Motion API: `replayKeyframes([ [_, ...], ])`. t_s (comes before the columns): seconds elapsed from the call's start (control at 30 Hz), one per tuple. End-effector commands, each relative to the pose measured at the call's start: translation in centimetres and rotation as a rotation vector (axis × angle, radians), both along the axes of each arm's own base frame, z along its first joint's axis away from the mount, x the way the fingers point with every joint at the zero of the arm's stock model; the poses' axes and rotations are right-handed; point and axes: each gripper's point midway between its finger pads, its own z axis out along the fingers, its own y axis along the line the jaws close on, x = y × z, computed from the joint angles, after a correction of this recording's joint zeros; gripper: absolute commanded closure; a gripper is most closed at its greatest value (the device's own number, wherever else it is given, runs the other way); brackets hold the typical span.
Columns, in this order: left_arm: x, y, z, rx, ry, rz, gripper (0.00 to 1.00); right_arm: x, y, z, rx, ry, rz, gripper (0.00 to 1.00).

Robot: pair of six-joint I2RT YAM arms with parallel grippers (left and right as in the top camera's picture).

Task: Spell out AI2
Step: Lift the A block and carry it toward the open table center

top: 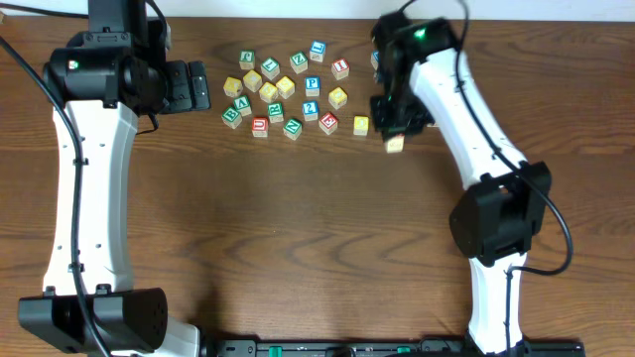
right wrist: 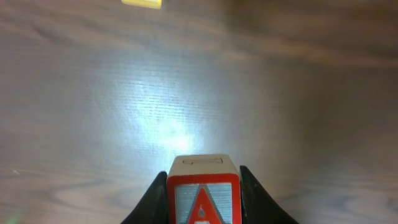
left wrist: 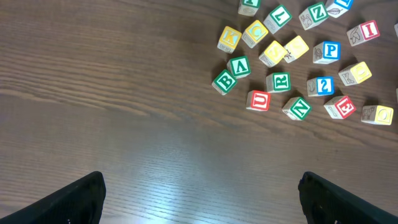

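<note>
- One red A block [right wrist: 203, 199] is pinched tight in the right jaws, to the right of the pile.
- About nineteen blocks [top: 286, 86] lie in a pile on the table [top: 298, 228], among them one red I block [top: 340, 68] and one blue 2 block [top: 310, 109].
- The left jaws are wide apart and hold nothing.

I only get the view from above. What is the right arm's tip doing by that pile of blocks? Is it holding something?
Observer: Yes. The right wrist camera shows the right gripper shut on a red A block, clamped from both sides.
Operator: And the other arm?
Observer: It holds nothing. In the left wrist camera the left gripper has its jaws wide apart, with only bare table between them.
Operator: The letters are too small for me. Is there a 2 in the pile?
Observer: Yes. The left wrist camera shows a blue 2 block, just below the blue P block.
</note>
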Motion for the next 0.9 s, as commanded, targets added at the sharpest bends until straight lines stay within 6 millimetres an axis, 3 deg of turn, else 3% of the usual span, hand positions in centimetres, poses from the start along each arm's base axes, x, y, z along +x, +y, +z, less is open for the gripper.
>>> replayKeyframes([
  [0.0,0.0,0.1,-0.1,0.004,0.004,-0.01,0.02,-1.8,1.1,-2.9,0.011,0.089,0.032,0.88],
  [0.2,0.0,0.1,-0.1,0.004,0.004,-0.01,0.02,-3.2,2.0,-5.4,-0.004,0.124,0.036,0.9],
  [0.5,0.0,0.1,-0.1,0.004,0.004,-0.01,0.02,-3.1,4.0,-9.0,-0.006,0.065,0.047,0.9],
  [0.87,0.0,0.1,-0.1,0.004,0.004,-0.01,0.02,-2.7,4.4,-9.4,-0.098,-0.017,-0.103,0.92],
])
